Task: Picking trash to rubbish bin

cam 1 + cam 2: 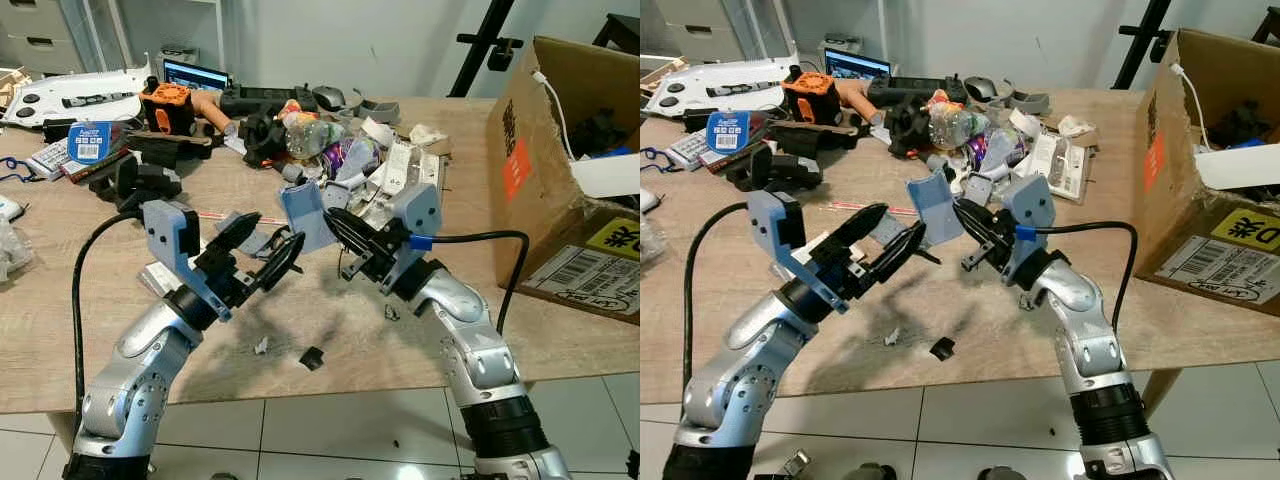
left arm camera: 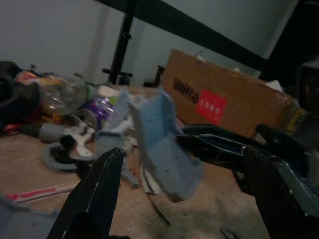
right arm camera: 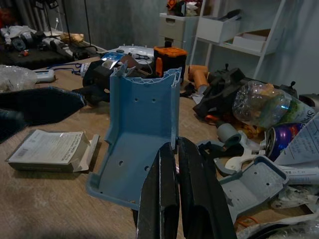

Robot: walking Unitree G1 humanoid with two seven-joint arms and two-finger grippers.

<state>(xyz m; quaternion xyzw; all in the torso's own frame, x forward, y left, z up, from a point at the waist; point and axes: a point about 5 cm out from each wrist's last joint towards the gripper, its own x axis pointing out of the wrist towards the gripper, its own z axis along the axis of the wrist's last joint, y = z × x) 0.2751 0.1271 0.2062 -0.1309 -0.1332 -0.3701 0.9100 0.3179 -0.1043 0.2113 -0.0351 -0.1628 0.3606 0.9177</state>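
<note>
My right gripper (image 1: 336, 222) is shut on the edge of a blue plastic bracket (image 1: 303, 210) and holds it up above the wooden table (image 1: 330, 310). In the right wrist view the bracket (image 3: 142, 134) stands upright just beyond the closed fingers (image 3: 169, 199). Beside the bracket and just short of it, my left gripper (image 1: 264, 243) is open. Behind them lies a trash pile with a crushed clear bottle (image 1: 305, 135), a purple can (image 1: 340, 155) and paper wrappers. An open cardboard box (image 1: 560, 150) stands at the right.
Two small scraps (image 1: 312, 357) lie near the table's front edge. A small white carton (image 3: 47, 148) rests under my left arm. Black tools, an orange device (image 1: 165, 105) and a laptop (image 1: 195, 75) crowd the back left. Tiled floor lies below the edge.
</note>
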